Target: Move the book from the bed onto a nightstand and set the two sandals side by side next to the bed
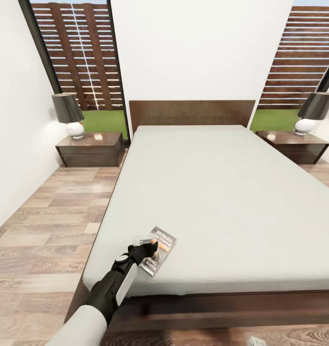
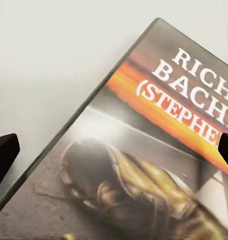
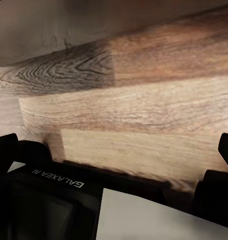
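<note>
A: Where do we find the book (image 1: 158,250) in the head view?

B: Lower centre-left of the frame, lying flat on the pale mattress of the bed (image 1: 222,192), close to the bed's foot edge and its left side. Our left end effector (image 1: 152,248) sits right over it, at the end of the black and white forearm that rises from the bottom left.

A: Are we gripping it?

B: No. In the left wrist view the two dark fingertips (image 2: 4,155) stand wide apart at opposite edges of the frame, with the book's cover (image 2: 144,150) spread between them, orange band and white lettering readable. So the left end effector is released, spread above the cover. Whether a finger touches the cover, we cannot tell.

A: And the right end effector (image 3: 114,150)?

B: In the right wrist view its fingers are parted too, holding nothing, with wood-plank floor (image 3: 129,105) beyond them.

A: The nightstands?

B: One nightstand (image 1: 90,149) at middle left, the other nightstand (image 1: 293,145) at middle right, each beside the headboard and carrying a dark-shaded lamp (image 1: 68,115). Both are well apart from the book.
</note>
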Tool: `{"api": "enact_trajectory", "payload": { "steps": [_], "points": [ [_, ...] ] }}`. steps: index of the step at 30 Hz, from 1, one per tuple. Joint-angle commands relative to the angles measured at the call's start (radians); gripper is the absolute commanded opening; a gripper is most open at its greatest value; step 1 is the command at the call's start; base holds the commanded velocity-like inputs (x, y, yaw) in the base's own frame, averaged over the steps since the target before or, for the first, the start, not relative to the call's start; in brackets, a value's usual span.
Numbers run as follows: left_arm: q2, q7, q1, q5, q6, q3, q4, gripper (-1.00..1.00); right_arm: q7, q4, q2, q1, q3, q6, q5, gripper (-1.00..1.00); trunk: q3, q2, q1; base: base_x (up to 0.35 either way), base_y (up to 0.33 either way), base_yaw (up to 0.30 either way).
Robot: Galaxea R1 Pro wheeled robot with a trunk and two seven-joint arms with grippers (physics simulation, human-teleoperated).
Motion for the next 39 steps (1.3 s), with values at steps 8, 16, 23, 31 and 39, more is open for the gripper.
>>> {"api": "enact_trajectory", "payload": {
  "steps": [8, 16, 23, 31, 39],
  "points": [
    [0.000, 0.008, 0.000, 0.011, 0.004, -0.002, -0.002, 1.00, 0.003, 0.000, 0.000, 0.000, -0.003, 0.010, -0.008, 1.00, -0.001, 0.000, 0.000, -0.035, 0.000, 0.000],
    [0.000, 0.008, 0.000, 0.010, 0.004, -0.002, -0.002, 1.00, 0.003, 0.000, 0.000, 0.000, -0.003, 0.010, -0.008, 1.00, -0.001, 0.000, 0.000, 0.046, 0.000, 0.000],
    [0.000, 0.008, 0.000, 0.011, 0.004, -0.002, -0.002, 1.00, 0.003, 0.000, 0.000, 0.000, -0.003, 0.010, -0.008, 1.00, -0.001, 0.000, 0.000, 0.174, 0.000, 0.000],
    [0.000, 0.008, 0.000, 0.011, 0.004, -0.002, -0.002, 1.00, 0.003, 0.000, 0.000, 0.000, -0.003, 0.010, -0.008, 1.00, -0.001, 0.000, 0.000, 0.016, 0.000, 0.000],
    [0.000, 0.008, 0.000, 0.011, 0.004, -0.002, -0.002, 1.00, 0.003, 0.000, 0.000, 0.000, -0.003, 0.010, -0.008, 1.00, -0.001, 0.000, 0.000, 0.150, 0.000, 0.000]
  ]
}}
